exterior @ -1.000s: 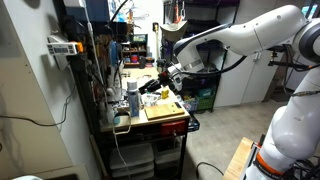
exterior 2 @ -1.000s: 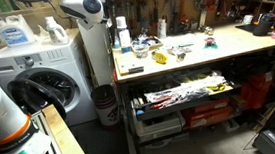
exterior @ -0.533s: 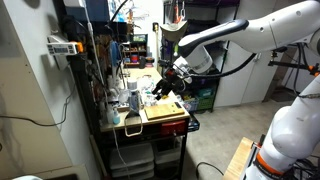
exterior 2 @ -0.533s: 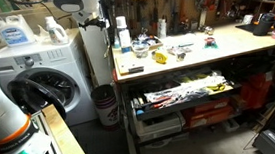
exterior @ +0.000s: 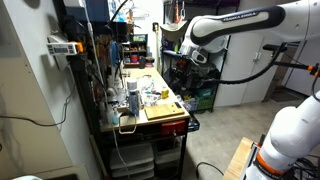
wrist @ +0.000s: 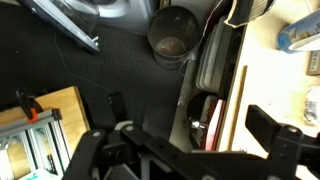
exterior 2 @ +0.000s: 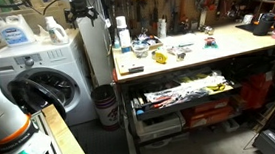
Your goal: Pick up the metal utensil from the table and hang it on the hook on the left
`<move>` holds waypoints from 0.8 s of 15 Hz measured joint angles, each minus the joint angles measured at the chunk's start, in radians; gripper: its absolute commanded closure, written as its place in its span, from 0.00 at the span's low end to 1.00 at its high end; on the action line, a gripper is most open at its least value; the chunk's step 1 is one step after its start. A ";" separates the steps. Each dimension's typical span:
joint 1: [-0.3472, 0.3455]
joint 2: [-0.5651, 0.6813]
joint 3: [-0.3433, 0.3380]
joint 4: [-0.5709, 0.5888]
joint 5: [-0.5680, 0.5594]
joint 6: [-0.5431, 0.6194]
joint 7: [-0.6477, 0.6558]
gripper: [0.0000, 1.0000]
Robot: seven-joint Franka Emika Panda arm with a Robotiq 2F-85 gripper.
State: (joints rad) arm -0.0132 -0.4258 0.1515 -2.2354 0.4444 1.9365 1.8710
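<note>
The table has a tan wooden top [exterior 2: 237,42]; a strip of it runs down the right of the wrist view [wrist: 268,75]. A tan board [exterior: 162,110] lies at its near end. A small silvery wire-like thing [exterior 2: 179,51] lies among the clutter on the top; it is too small to tell whether it is the metal utensil. My gripper [exterior: 180,64] hangs high, off the table's end, away from the tool wall [exterior 2: 79,8]. In the wrist view its fingers [wrist: 190,150] are spread wide with nothing between them.
A round dark bin [wrist: 172,35] stands on the floor below the gripper, beside the table's end [exterior 2: 105,104]. A washing machine [exterior 2: 47,80] stands past it. Tools hang on the wall behind the table. Open drawers full of tools [exterior 2: 184,91] sit under the top.
The gripper has stayed high, turned and swung sideways, away from the tool wall. Nothing on the table has visibly moved.
</note>
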 measured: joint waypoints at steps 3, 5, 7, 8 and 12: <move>0.018 -0.033 0.001 0.064 -0.082 -0.119 -0.062 0.00; 0.033 -0.044 0.005 0.109 -0.113 -0.181 -0.122 0.00; 0.045 -0.047 0.013 0.153 -0.143 -0.227 -0.187 0.00; 0.051 -0.047 0.017 0.175 -0.159 -0.245 -0.222 0.00; 0.060 -0.042 0.039 0.244 -0.231 -0.274 -0.372 0.00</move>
State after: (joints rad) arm 0.0464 -0.4682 0.1903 -1.9912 0.2138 1.6624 1.4992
